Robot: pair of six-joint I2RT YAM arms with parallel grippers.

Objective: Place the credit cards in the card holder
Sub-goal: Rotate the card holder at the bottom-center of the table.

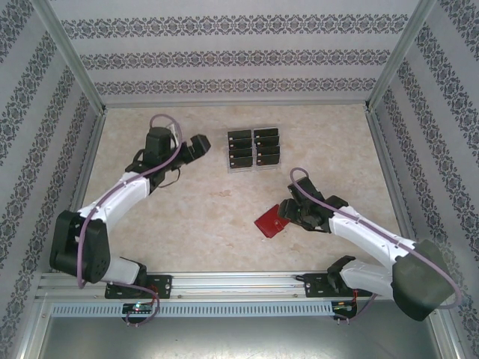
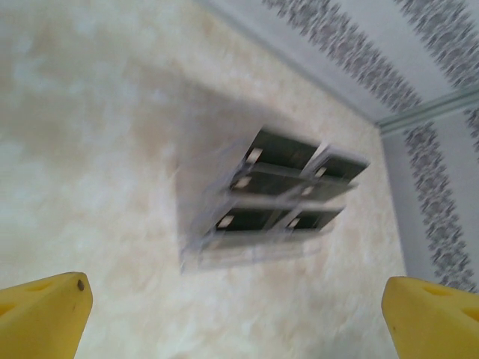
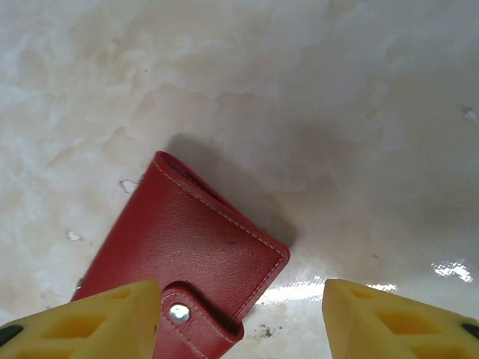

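Several black credit cards (image 1: 254,149) lie in two columns in a pale clear tray (image 1: 253,169) at the middle back. In the left wrist view the cards (image 2: 284,187) are blurred, ahead of my left gripper (image 2: 236,321), which is open and empty. From above, the left gripper (image 1: 196,146) hovers just left of the tray. The red card holder (image 3: 187,254) lies closed on the table, its snap tab (image 3: 178,313) fastened. My right gripper (image 3: 243,321) is open over its right side: the left finger (image 3: 97,321) is at the tab, the right finger (image 3: 397,318) stands clear over bare table. Seen from above, the card holder (image 1: 270,223) sits by the right gripper (image 1: 288,213).
The marble-patterned table (image 1: 194,217) is walled by patterned panels with metal posts (image 1: 71,56) at the back corners. A metal rail (image 1: 239,284) runs along the near edge by the arm bases. Bare tabletop lies between the tray and the card holder.
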